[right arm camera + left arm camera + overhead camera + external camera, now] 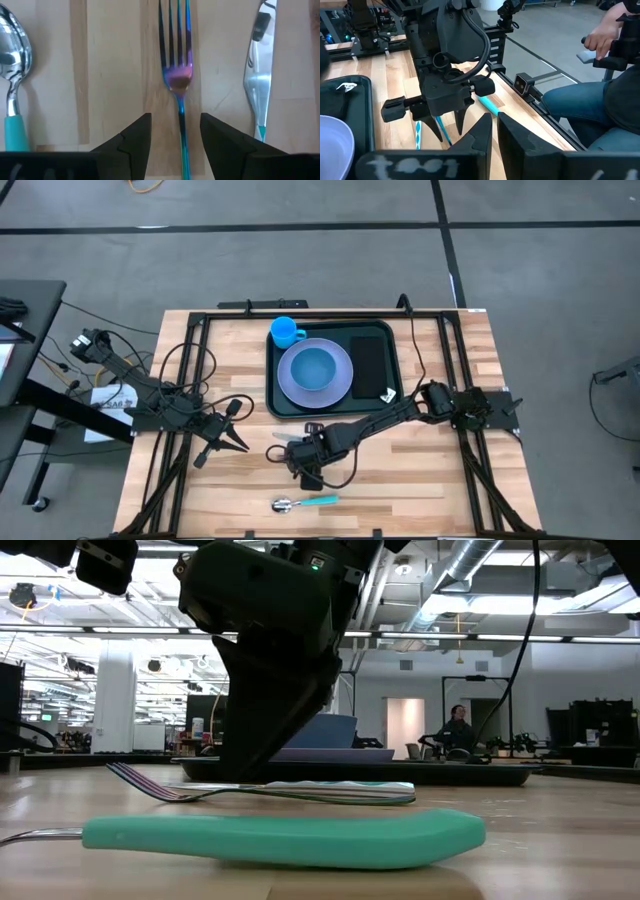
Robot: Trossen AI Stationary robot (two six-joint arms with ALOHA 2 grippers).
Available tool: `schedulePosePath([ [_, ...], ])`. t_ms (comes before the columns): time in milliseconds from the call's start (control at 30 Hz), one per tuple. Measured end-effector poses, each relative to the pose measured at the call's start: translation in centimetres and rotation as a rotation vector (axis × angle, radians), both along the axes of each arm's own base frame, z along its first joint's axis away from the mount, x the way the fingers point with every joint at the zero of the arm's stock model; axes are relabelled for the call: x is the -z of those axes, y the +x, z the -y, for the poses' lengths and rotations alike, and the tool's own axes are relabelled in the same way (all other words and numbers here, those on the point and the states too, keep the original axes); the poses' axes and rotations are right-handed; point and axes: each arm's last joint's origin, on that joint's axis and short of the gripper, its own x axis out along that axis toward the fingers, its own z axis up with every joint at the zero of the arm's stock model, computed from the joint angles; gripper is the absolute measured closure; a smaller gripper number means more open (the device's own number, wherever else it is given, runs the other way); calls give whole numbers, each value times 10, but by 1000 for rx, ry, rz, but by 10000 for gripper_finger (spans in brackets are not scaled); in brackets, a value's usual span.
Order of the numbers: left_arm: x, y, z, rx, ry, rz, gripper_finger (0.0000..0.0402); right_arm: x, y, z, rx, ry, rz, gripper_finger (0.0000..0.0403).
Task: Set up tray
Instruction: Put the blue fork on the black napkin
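Three pieces of cutlery lie on the bare counter (420, 480) nearest me: a spoon (303, 502) with a teal handle at the front edge, then a fork (177, 75) with an iridescent finish, then a knife (258, 75) just beside it. I have the right gripper (176, 131) lowered over the fork, jaws wide and straddling the slim handle without closing on it. I judge the fork light, stiff and slick, lying flat against the wood, so little of it stands proud for the pads to catch. I would take hold at the narrow shank just behind the tines, squarely across its width, low to the counter. The left gripper (232, 442) waits off to the side above the wood, jaws closed and empty. Farther back sits the tray (275, 395), dark green with a raised rim, already carrying a lilac plate (342, 375), a blue bowl (313, 367) on it, a blue cup (285, 332) at one corner, and a black napkin (369, 365) beside the plate. I judge the tray rigid and steady enough to receive the fork.
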Motion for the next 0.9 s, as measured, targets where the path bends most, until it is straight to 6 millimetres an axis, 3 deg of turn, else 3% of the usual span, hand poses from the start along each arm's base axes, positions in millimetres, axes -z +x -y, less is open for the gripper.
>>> schedulePosePath([
  [900,0,0,0,0,-1,0,387,19,-5,3,35,11,-3,244],
])
